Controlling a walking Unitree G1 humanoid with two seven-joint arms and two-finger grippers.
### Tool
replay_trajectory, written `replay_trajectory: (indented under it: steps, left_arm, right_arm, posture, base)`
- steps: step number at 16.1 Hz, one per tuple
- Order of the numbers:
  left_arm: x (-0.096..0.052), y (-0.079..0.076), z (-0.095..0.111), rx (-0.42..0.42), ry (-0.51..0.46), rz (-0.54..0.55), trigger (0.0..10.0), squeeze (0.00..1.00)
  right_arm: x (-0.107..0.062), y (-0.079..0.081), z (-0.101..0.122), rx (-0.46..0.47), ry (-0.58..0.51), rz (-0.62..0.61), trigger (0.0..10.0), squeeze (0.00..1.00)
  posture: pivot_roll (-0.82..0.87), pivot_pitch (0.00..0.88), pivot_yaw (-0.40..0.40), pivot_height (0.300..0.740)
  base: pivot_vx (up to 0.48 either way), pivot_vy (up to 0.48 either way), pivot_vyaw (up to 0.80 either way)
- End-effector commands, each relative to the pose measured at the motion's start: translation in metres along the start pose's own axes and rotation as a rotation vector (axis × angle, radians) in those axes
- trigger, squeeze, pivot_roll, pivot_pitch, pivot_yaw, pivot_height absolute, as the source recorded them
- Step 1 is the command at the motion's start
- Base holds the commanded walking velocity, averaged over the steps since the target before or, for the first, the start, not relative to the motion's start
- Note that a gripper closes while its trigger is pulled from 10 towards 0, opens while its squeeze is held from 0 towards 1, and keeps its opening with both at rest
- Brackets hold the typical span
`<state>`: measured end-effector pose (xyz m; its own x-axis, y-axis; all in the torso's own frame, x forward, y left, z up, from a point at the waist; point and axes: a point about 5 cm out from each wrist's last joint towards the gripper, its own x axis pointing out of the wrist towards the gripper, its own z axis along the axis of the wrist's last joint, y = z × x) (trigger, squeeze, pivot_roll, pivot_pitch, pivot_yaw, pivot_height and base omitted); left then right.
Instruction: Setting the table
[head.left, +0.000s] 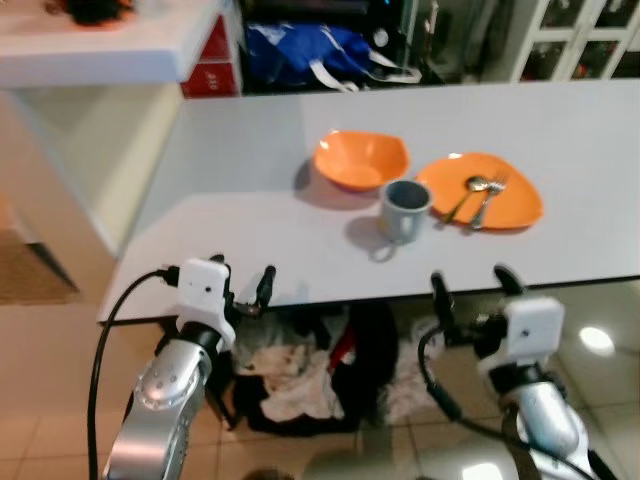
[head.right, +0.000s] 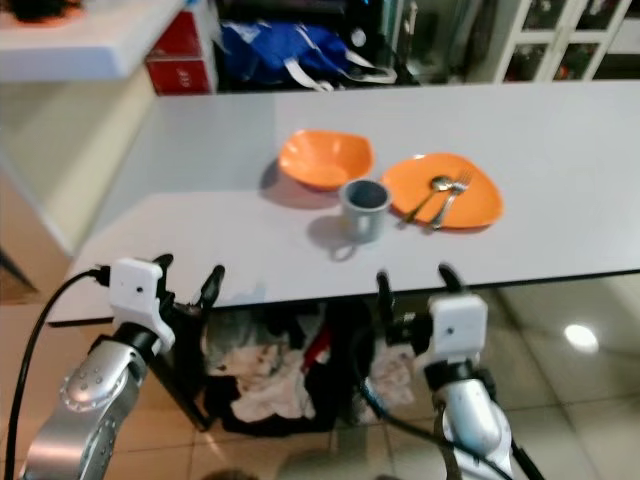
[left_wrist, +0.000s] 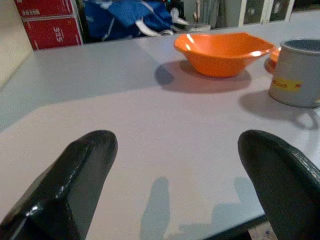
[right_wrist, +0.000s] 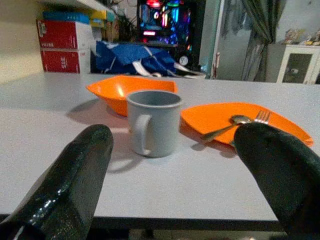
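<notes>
On the white table (head.left: 250, 170) stand an orange bowl (head.left: 361, 158), a grey mug (head.left: 404, 210) in front of it, and an orange plate (head.left: 480, 190) to the right. A spoon (head.left: 468, 192) and a fork (head.left: 489, 198) lie on the plate. My left gripper (head.left: 240, 287) is open at the table's front edge, left of the mug. My right gripper (head.left: 473, 288) is open at the front edge, just below the plate and mug. Both hold nothing. The right wrist view faces the mug (right_wrist: 153, 122) with its handle toward me.
Under the table lies a heap of clothes (head.left: 310, 370) on the tiled floor. A blue bag (head.left: 300, 50) and red boxes (head.left: 212, 60) sit behind the table. A white counter (head.left: 90, 45) juts in at the left. A glass-door cabinet (head.left: 580, 40) stands at the back right.
</notes>
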<state>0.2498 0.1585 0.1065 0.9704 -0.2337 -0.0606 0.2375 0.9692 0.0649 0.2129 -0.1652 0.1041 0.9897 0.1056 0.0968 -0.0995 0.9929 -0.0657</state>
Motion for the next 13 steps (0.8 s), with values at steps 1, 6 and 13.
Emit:
replay_trajectory:
  steps: [1,6,13]
  left_arm:
    - [0.004,-0.002,0.003,0.008,-0.001,-0.006,10.0,0.0]
    - [0.01,-0.004,0.006,-0.001,0.003,0.013,10.0,0.0]
    - [0.015,-0.009,0.01,-0.006,0.0,0.009,10.0,0.0]
  right_arm:
    - [-0.001,-0.002,-0.002,0.001,0.017,-0.003,10.0,0.0]
    - [0.003,0.0,-0.01,0.002,0.036,0.009,10.0,0.0]
    - [0.004,0.001,-0.011,0.008,0.037,0.005,10.0,0.0]
  posture:
    - [-0.14,0.0,0.038,0.736]
    - [-0.13,0.0,0.032,0.736]
    - [-0.14,0.001,0.039,0.736]
  base:
    - [0.0,0.0,0.0]
    - [0.0,0.071,0.0]
    - [0.0,0.46,0.23]
